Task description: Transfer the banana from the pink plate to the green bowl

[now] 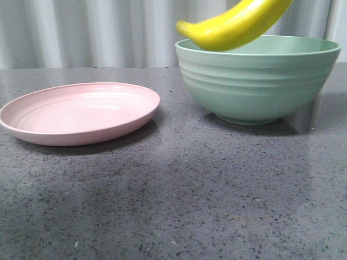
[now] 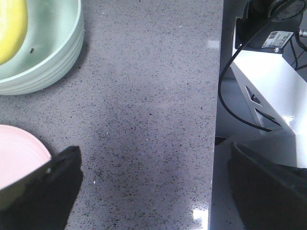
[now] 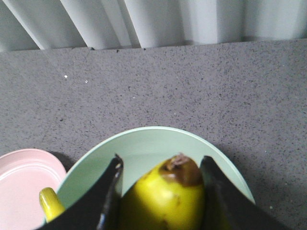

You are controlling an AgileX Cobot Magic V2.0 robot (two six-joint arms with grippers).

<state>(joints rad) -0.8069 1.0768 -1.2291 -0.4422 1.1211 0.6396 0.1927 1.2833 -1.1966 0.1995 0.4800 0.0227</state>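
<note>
We find no words or numbers that we can read. In the left wrist view there is a small white label on the dark gear past the edge of the table, but its print is too tiny and blurry for us to make out. The banana, the pink plate and the green bowl have no writing on them that we can see.

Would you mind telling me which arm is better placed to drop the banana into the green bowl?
The right. Its gripper already holds the banana above the green bowl. The left gripper is open and empty, off beside the pink plate.
</note>
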